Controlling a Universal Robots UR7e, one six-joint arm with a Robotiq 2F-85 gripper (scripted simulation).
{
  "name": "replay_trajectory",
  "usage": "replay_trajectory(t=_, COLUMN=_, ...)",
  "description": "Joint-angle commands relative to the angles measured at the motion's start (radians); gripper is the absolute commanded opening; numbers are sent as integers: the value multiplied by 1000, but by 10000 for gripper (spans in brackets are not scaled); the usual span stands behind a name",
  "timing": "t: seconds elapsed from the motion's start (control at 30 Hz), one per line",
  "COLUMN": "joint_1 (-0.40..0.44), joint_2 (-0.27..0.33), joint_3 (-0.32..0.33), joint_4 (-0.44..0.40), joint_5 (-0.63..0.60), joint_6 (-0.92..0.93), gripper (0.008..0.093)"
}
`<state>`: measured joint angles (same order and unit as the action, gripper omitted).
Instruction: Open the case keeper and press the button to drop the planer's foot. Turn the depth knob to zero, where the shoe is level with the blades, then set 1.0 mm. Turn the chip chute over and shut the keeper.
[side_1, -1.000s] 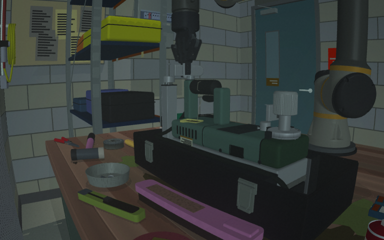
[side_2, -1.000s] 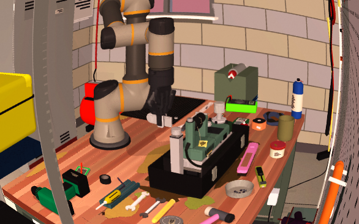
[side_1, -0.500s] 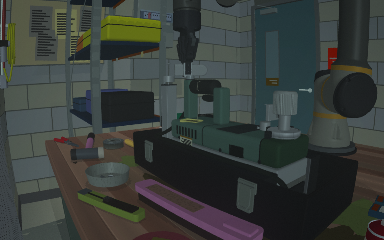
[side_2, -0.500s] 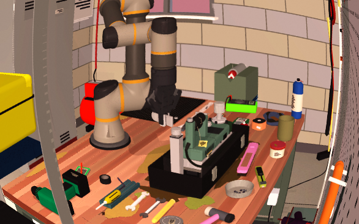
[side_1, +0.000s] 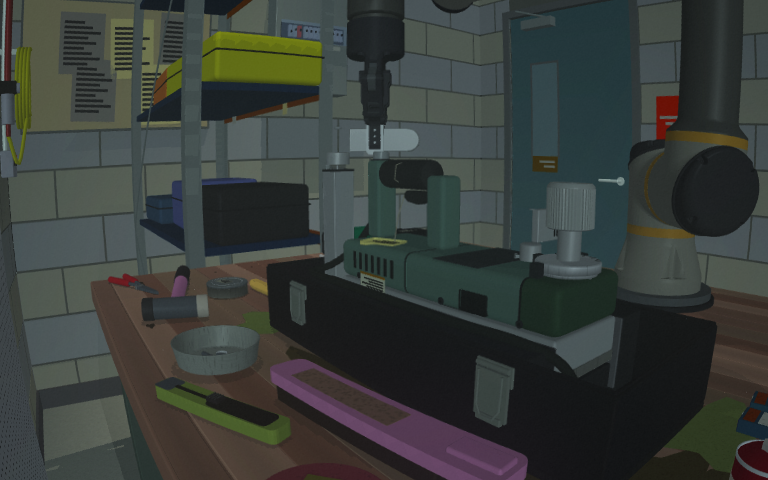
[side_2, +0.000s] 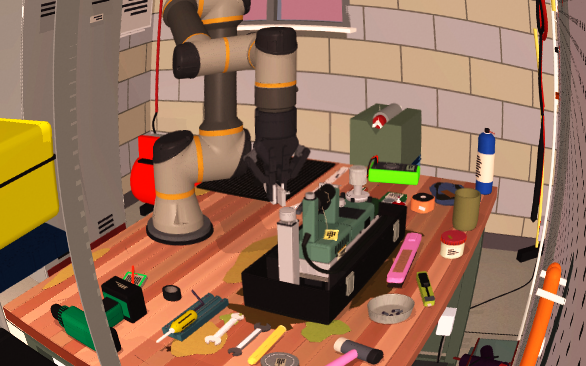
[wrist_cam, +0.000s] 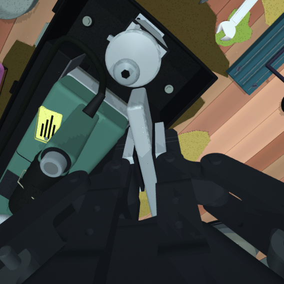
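Observation:
The keeper arm (side_1: 384, 140) (wrist_cam: 141, 137), a flat pale-grey bar pivoting on top of the grey post (side_1: 337, 212) (side_2: 288, 245) at the case's end, is partly hidden by my fingers. It stands swung out to the side of the post's round cap (wrist_cam: 133, 57), away from the planer. The green planer (side_1: 470, 271) (side_2: 334, 230) sits in the open black case (side_1: 487, 368) (side_2: 325, 272), its black handle (side_1: 410, 172) just beneath the bar. The ribbed silver depth knob (side_1: 570, 226) (side_2: 358, 179) stands at the planer's far end. My gripper (side_1: 374, 138) (side_2: 278, 193) (wrist_cam: 144, 153) points straight down, closed on the keeper arm.
The robot's base (side_2: 179, 200) stands on the bench behind the case. A pink sanding block (side_1: 396, 419), a green utility knife (side_1: 224, 410) and a grey dish (side_1: 215, 348) lie in front of the case. Wrenches (side_2: 235, 332) and a blue tray (wrist_cam: 254, 63) lie past its post end.

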<state>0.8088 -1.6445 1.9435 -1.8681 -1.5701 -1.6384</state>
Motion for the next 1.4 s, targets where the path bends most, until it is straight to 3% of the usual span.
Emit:
replay_trajectory(t=0.0, joint_1=3, joint_2=1, joint_3=-1, joint_4=-2, joint_5=1, joint_6=26, gripper=80)
replay_trajectory(t=0.77, joint_1=62, joint_2=38, joint_3=-36, joint_4=-6, joint_5=1, joint_6=648, gripper=80)
replay_trajectory(t=1.37, joint_1=81, joint_2=63, joint_3=-60, joint_4=-7, joint_5=0, joint_6=904, gripper=80)
